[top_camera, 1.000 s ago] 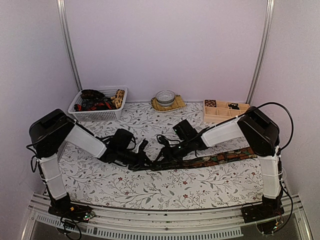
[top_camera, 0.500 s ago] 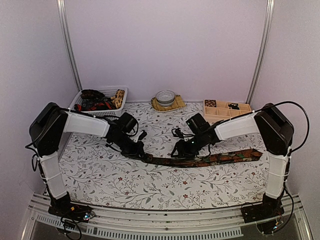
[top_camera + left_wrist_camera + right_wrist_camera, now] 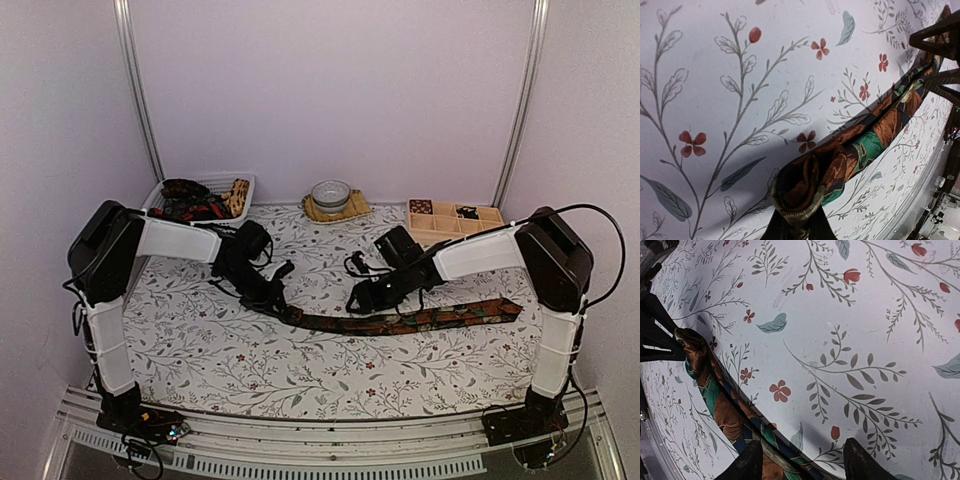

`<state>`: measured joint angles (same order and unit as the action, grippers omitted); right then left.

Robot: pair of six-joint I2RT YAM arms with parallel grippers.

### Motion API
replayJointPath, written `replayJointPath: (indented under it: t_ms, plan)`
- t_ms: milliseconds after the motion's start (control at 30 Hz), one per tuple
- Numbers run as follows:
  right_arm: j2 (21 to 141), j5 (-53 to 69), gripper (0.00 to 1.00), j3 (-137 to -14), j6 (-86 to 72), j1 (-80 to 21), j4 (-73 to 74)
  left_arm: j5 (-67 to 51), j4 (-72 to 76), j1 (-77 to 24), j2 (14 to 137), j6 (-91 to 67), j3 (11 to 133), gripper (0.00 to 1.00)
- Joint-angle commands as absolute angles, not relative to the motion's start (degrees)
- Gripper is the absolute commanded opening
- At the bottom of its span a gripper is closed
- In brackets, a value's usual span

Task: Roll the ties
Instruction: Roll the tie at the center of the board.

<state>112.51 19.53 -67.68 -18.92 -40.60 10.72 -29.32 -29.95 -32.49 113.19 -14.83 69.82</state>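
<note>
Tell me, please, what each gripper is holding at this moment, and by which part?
The left gripper is shut on the tie, pinching its bunched-up end. The right gripper holds nothing; its fingers stand apart just above the tie.

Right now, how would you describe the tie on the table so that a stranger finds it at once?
Look at the middle of the floral table. A long dark tie with brown, red and green patches lies stretched out there, one end pinched in the left tool. The other ties are heaped in the white basket, back left; only this one lies flat.
</note>
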Motion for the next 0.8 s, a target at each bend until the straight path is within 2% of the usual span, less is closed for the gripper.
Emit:
replayJointPath:
  t_ms: [0,233,400,767]
  plan:
    - [102.94,15.59,0.59,-65.63,-12.76,-41.14,6.56,-28.3,-32.88,-31.45,114.45,-12.48,71.97,0.0]
    - [101.69,16.34,0.78,-60.06,-0.18,-45.44,-10.77,-27.38,-34.63,-31.46,114.49,-11.12,73.51,0.0]
    - [102.63,20.25,0.97,-55.11,7.28,-48.58,-24.49,-26.99,-35.0,-31.46,113.71,-10.09,73.5,0.0]
    - [110.49,16.35,0.99,-60.75,12.99,-52.96,-23.58,-28.81,-35.28,-31.78,114.12,-9.45,72.73,0.0]
